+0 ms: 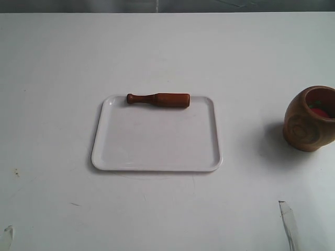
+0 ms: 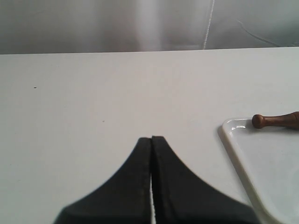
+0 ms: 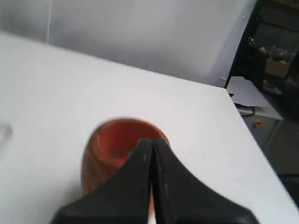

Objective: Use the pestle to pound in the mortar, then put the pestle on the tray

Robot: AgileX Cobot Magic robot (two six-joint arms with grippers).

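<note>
In the exterior view, the short dark reddish-brown wooden pestle is lying flat on the flat white rectangular plastic tray. It is resting along the tray rim that faces the far edge of the white tabletop, with its thin knobbed handle pointing toward the table's left edge. The tray is sitting about midway across the table. The rounded light-brown wooden mortar is standing upright near the right edge, well apart from the tray and partly cut off by the frame. Reddish bits are showing inside it. Nothing is reaching over the tray or the mortar.

In the left wrist view, the left gripper is hovering over bare table with its black fingers pressed together, carrying nothing. One tray corner and the pestle's knob are showing off to one side, apart from the claw.

In the right wrist view, the right gripper is likewise pinched closed and empty. The blurred mortar is showing just past its tips.

As for progress, the pestle is lying where the task wants it to end, and neither claw is gripping anything. The pictures are not showing whether any pounding has happened. Either the whole job is finished, or picking up the pestle, pounding and setting it back on the tray are all waiting to be done.
</note>
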